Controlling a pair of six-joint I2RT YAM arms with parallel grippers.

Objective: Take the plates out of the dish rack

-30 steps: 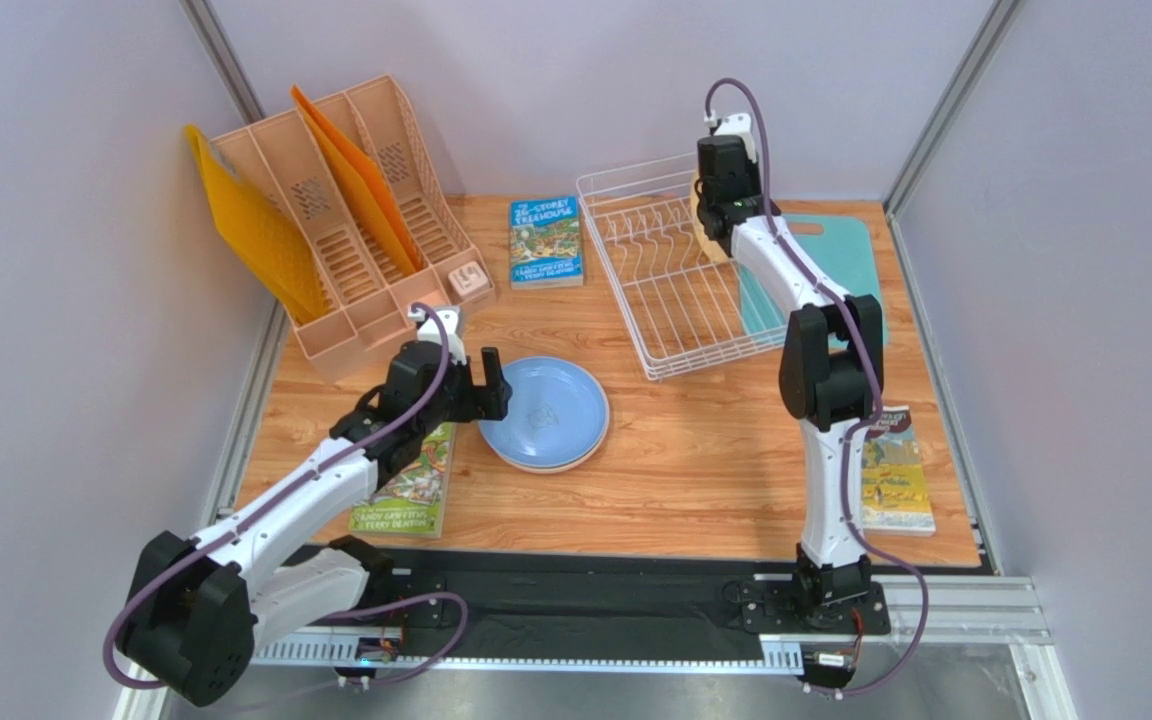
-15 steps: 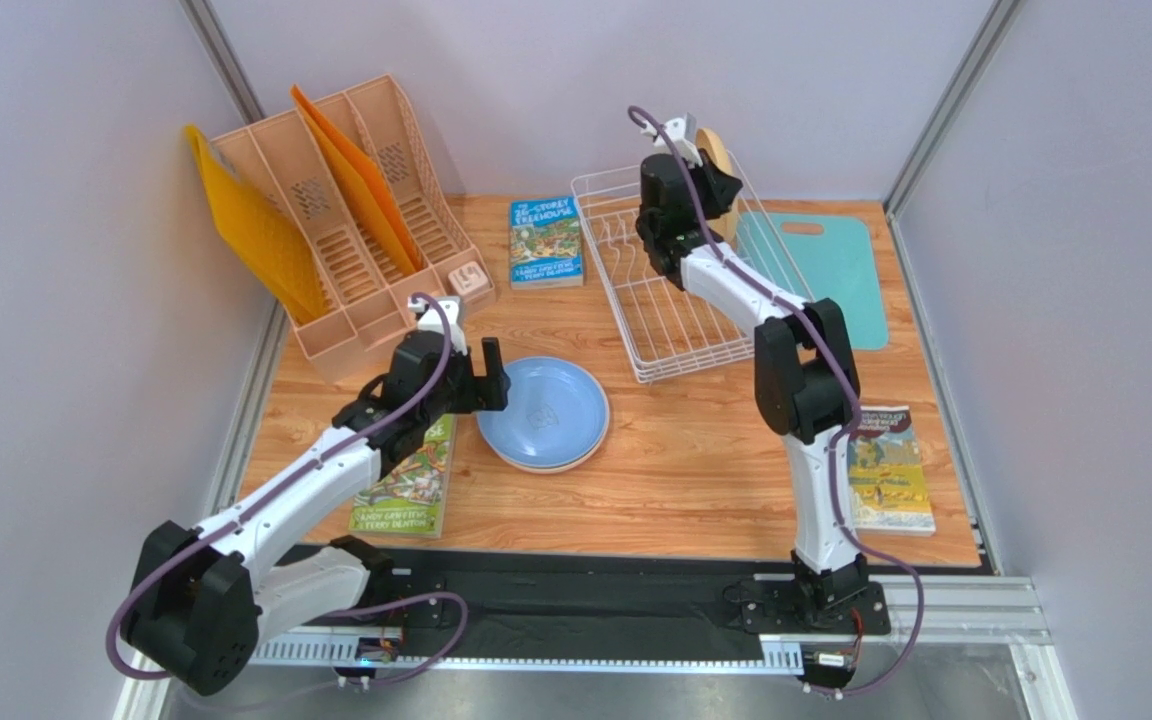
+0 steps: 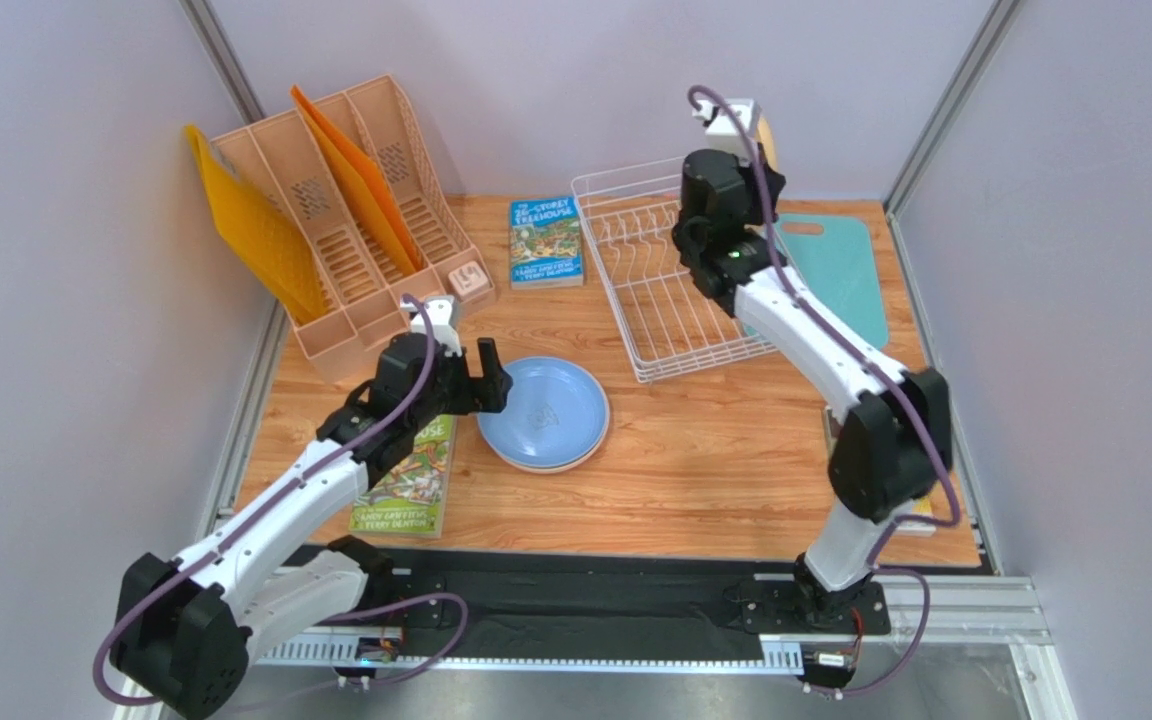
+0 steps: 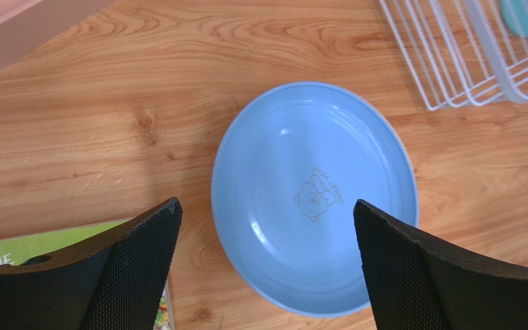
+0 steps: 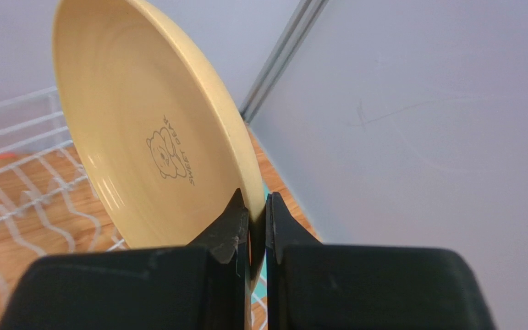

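On wood-grain tabletop, one blue plate.

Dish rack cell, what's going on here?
The right gripper is shut on the rim of a tan-yellow plate, holding it on edge in the air by the far edge of the dish rack. The left gripper hangs open above a blue plate lying flat on the table. No other plate shows in the rack.
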